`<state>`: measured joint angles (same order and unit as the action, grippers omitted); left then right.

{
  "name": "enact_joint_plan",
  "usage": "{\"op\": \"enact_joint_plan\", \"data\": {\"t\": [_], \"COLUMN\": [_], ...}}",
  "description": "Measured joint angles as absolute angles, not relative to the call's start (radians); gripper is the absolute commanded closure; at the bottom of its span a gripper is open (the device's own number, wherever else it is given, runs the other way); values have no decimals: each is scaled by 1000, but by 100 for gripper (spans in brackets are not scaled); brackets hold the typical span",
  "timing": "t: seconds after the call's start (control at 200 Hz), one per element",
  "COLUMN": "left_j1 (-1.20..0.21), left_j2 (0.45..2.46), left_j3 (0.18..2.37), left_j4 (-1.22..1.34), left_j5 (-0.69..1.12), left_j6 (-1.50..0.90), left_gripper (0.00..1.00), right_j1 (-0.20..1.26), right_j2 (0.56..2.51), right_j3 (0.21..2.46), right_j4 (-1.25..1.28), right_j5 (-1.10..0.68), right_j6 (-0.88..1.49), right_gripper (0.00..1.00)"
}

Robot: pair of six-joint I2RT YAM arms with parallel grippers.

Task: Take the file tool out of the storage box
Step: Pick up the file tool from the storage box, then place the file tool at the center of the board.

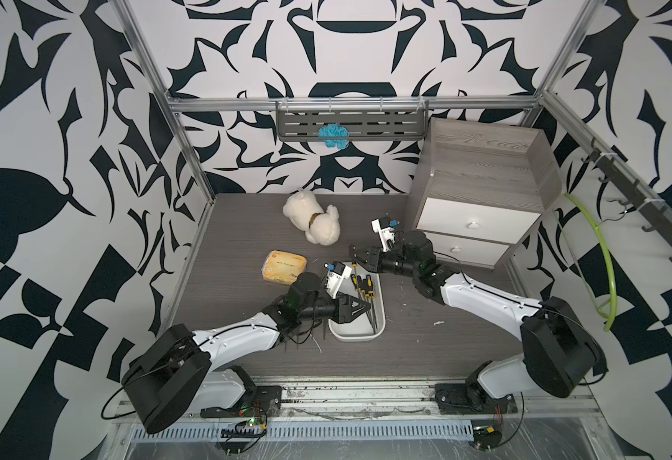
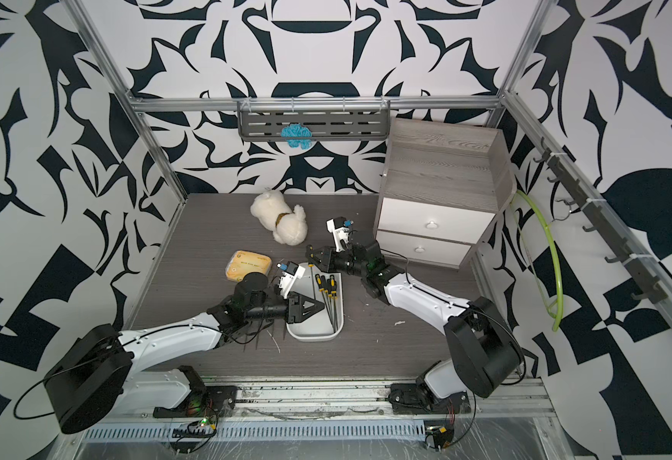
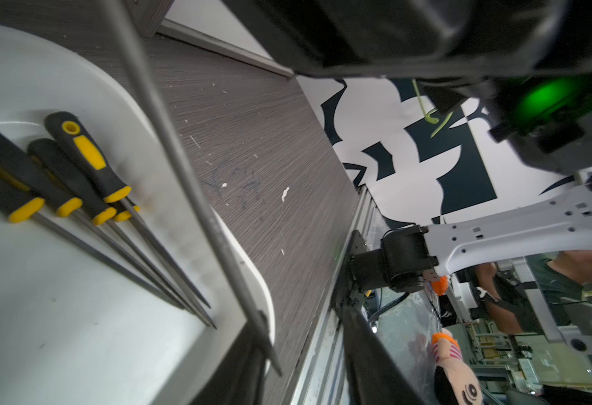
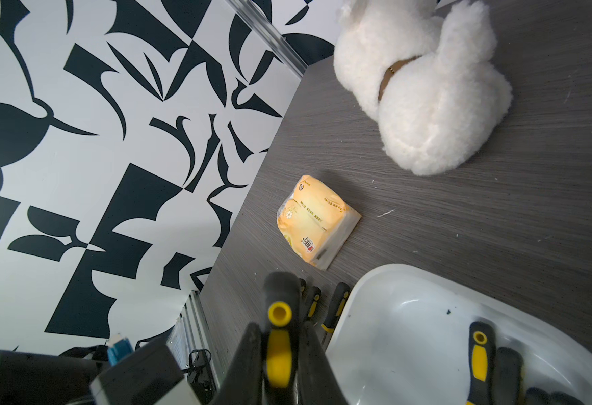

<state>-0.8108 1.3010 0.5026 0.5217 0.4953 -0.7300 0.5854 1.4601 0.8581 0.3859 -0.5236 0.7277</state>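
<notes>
The storage box [image 1: 360, 332] [image 2: 314, 332] is a white tray in the middle of the table, with several black-and-yellow file tools [image 1: 364, 284] [image 3: 77, 168] lying in it. My right gripper [image 4: 280, 328] [image 1: 355, 255] is shut on the handle of one file tool [image 4: 279, 345], above the tray's far end. Its grey shaft [image 3: 182, 168] slopes down to my left gripper [image 3: 301, 326] [image 1: 366, 308], which hangs over the tray. The left jaws stand apart, and the shaft's tip rests against one finger [image 3: 248, 357]. More file handles [image 4: 336, 308] lie on the table beside the tray's rim.
A white plush dog [image 1: 312, 217] and a yellow tissue pack [image 1: 284, 267] lie behind and left of the tray. A grey two-drawer cabinet [image 1: 481, 191] stands at the back right. A wall shelf [image 1: 350, 123] holds a blue tuft. A green hoop [image 1: 609, 255] hangs on the right.
</notes>
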Motion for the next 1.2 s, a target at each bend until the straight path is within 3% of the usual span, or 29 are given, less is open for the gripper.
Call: {"op": "enact_joint_plan", "data": {"t": [0.08,0.21,0.255,0.36,0.49,0.6,0.9,1.2], "left_j1": [-812,-812,-812,-806,-808,-810,-827,-864], "left_j2": [1320,1325,1325,1325,1319,1290,1153,1173], "left_j3": [503,503,503,502,502,513,720,793], "left_j4": [522,528,528,512,499,414,-264,-878], "left_j5": [495,492,490,469,460,430,106,-272], "left_j6": [-750,-758,-764,-782,-780,-757,-663,-831], "left_gripper": [83,89,100,100,100,100,100,100], "right_j1": [587,590,591,593,595,598,600,600], "right_j2": [1460,1460,1460,1459,1461,1462,1416,1406], "right_j3": [856,855,855,854,847,846,841,863], "right_j4": [390,395,398,421,432,432,321,184], "right_j5": [-523,-522,-520,-519,-520,-524,-480,-432], "right_j6": [728,730,731,727,727,733,665,548], "right_gripper": [100,100,100,96,73,62,61,61]}}
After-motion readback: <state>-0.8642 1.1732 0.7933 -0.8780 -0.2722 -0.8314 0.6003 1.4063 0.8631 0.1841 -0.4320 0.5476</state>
